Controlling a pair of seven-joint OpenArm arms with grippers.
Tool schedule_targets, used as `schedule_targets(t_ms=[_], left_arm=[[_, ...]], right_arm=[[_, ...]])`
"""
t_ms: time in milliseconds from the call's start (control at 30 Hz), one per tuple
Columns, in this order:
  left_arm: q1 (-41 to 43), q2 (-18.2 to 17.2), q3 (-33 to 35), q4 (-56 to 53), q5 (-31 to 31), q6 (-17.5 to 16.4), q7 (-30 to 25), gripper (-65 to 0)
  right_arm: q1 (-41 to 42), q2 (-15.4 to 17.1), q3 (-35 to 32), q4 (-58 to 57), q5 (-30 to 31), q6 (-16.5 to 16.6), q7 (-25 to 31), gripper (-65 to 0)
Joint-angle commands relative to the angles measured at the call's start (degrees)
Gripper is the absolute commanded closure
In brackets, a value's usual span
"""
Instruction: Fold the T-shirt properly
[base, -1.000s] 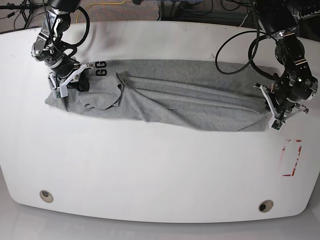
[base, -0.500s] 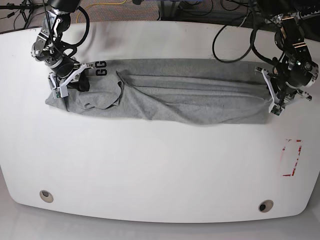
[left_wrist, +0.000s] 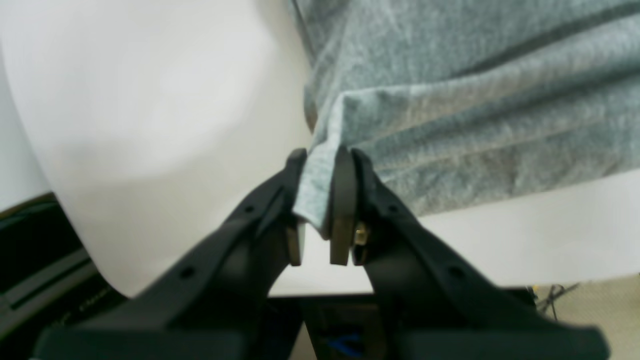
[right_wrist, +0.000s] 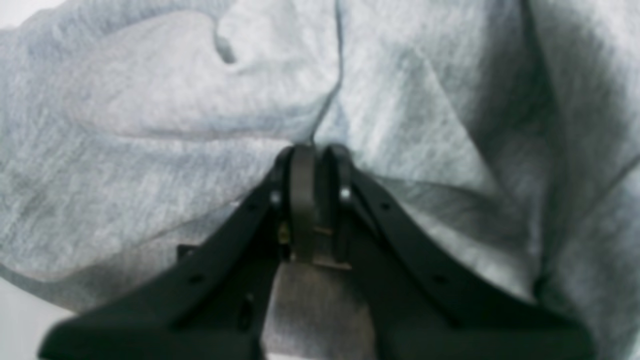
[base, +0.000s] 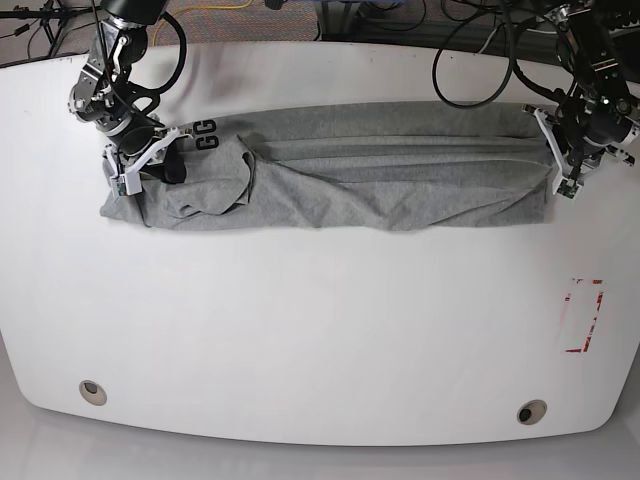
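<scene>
T-shirt: a heather-grey T-shirt (base: 340, 170) lies stretched in a long band across the far half of the white table (base: 300, 330), rumpled, with black block letters showing near its end on the base view's left.
Left tool: the left tool (left_wrist: 320, 200), at the base view's right end of the garment, is pinched onto a fold of the fabric edge; grey cloth shows squeezed between its pads.
Right tool: the right tool (right_wrist: 312, 172) sits at the lettered end, nearly closed, pressed into bunched cloth; it appears to hold a fold, though the blur hides the cloth between its pads.
Handling: likely light, soft and limp; it sags and creases wherever it is not held taut, and thin cotton could slip from a shallow pinch.
Where to hold: corners and hems at the two short ends, taking in every layer, seem the surest grips.
Surroundings: a red-outlined mark (base: 582, 315) and two round holes (base: 92, 391) lie on the near table, well apart from the garment.
Obstacles: nothing lies on the cloth; cables (base: 480, 60) hang near the far edge behind the arms.
</scene>
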Motion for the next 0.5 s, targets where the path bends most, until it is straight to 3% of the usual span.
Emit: schedule_targets(t_ms=[0, 267, 467], left_arm=[[0.39, -2.39, -0.78, 0.70, 1.61, 0.01, 0.23, -5.6], [2.68, -4.14, 0.97, -2.72, 1.70, 0.01, 0.41, -8.1], [2.85, -5.99, 6.51, -6.86, 1.61, 0.01, 0.41, -26.8]], right_arm=[[-0.35, 0.51, 0.13, -0.15, -2.95, -0.95, -3.13, -5.1], [-0.27, 0.51, 0.13, 0.03, -2.95, -0.95, -3.13, -5.1], [-0.62, 0.51, 0.13, 1.52, -2.86, -0.95, -3.21, -5.2]])
